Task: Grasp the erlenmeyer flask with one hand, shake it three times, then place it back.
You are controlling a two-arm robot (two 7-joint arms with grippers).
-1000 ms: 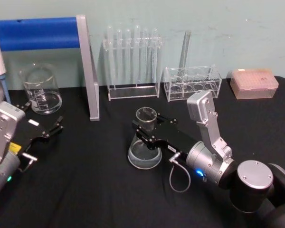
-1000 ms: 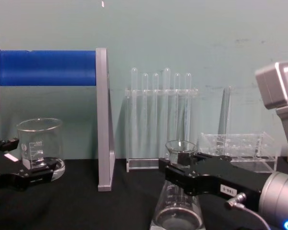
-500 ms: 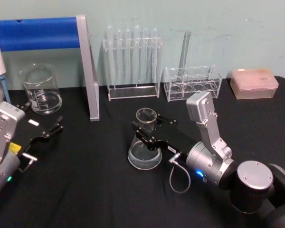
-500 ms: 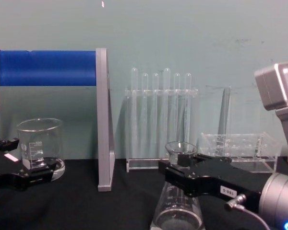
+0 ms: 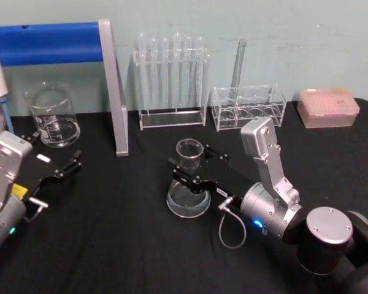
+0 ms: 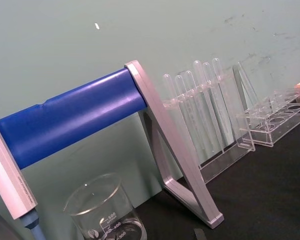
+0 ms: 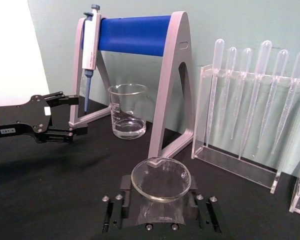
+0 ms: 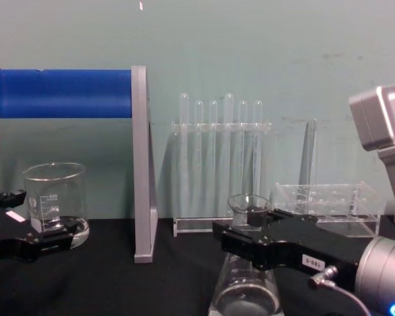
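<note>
Right end effector point(image 5: 190, 165) is opening around the neck of the erlenmeyer flask point(image 5: 187, 201). The base is directly below it, at or barely off the desk point(image 5: 122, 239), can't tell which. My worry is that smooth glass neck: a hard shake could let it slip or twist out, or slosh the bit of liquid. The test tube rack point(image 5: 170, 79) stands just beyond the end effector, so a forward swing might clip it. Left end effector point(image 5: 55, 166) is parked well off to the side, jaws apart.
</note>
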